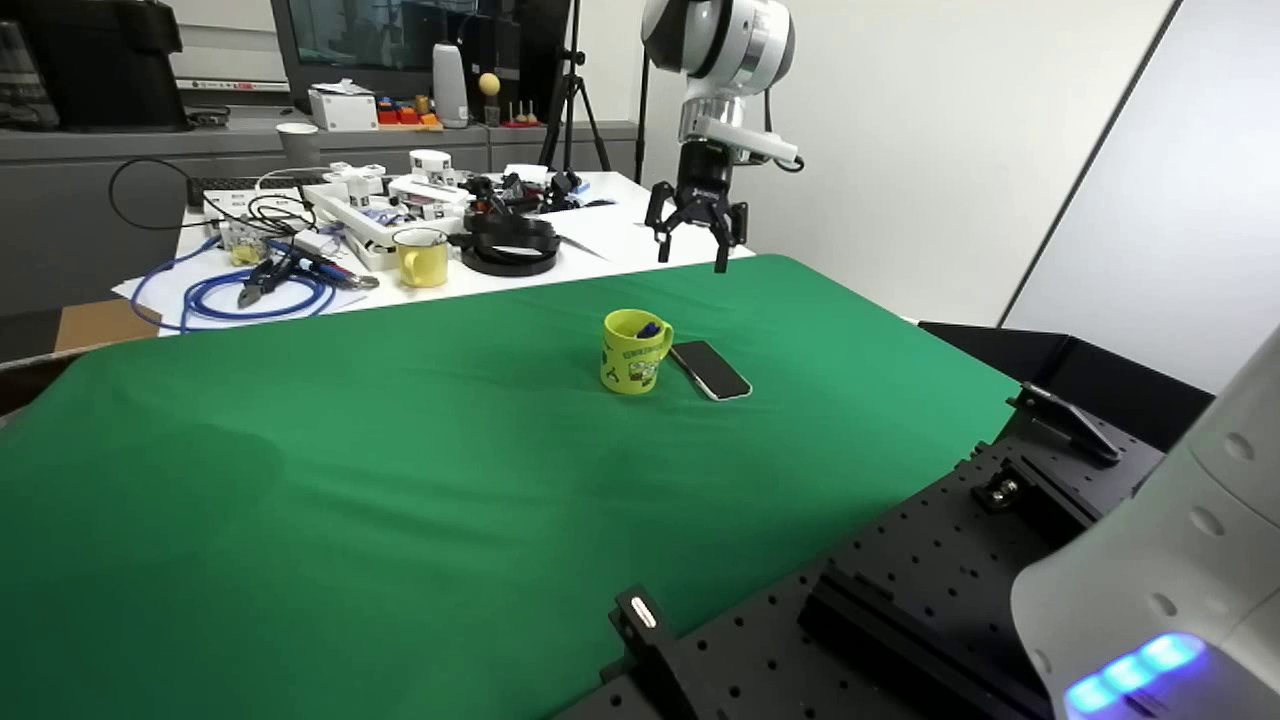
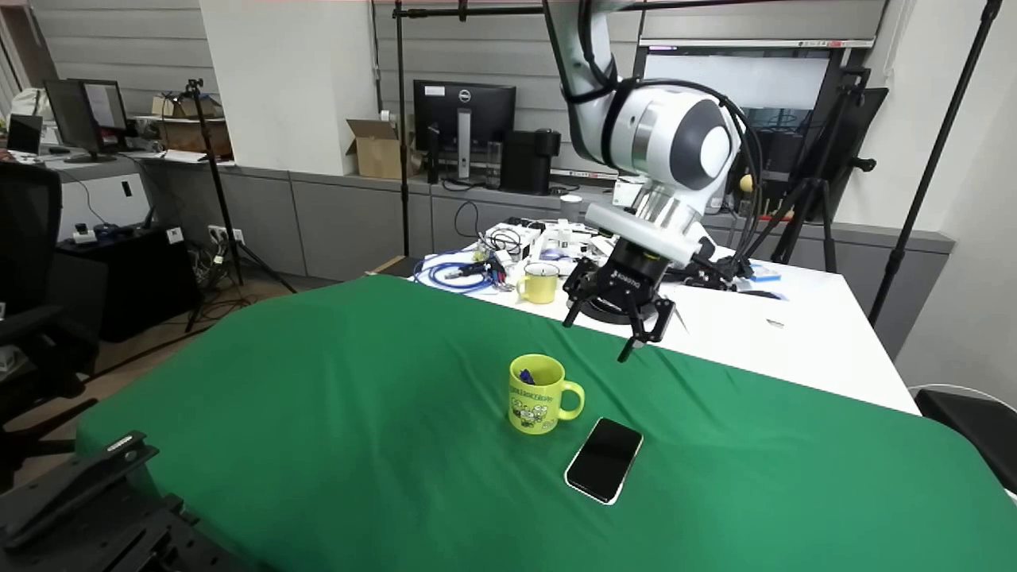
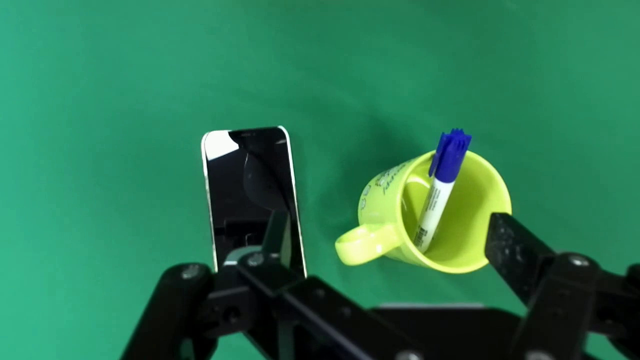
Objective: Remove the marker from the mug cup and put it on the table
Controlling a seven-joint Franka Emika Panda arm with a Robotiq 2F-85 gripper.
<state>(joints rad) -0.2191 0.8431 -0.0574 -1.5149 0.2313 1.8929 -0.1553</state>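
Note:
The yellow-green mug cup [image 1: 622, 365] stands upright on the green-covered table [image 1: 400, 480]; it also shows in an exterior view [image 2: 531, 411] and the wrist view [image 3: 377, 200]. The marker [image 3: 436, 205], white with a blue cap, leans inside the mug, its cap at the rim. In both exterior views only its blue end [image 1: 649, 330] [image 2: 526, 376] shows above or within the rim. My gripper [image 3: 387, 231] is open and empty, fingers wide apart. In both exterior views the gripper [image 1: 692, 262] [image 2: 597, 338] hangs above table height, apart from the mug, toward the white-topped table.
A black phone [image 1: 712, 370] lies flat beside the mug's handle side, also in the wrist view [image 3: 245, 175]. Behind, a white-topped table [image 2: 763, 349] bears cables, tools and another yellow mug [image 2: 539, 284]. A black perforated mounting plate [image 1: 900, 560] borders the green cloth.

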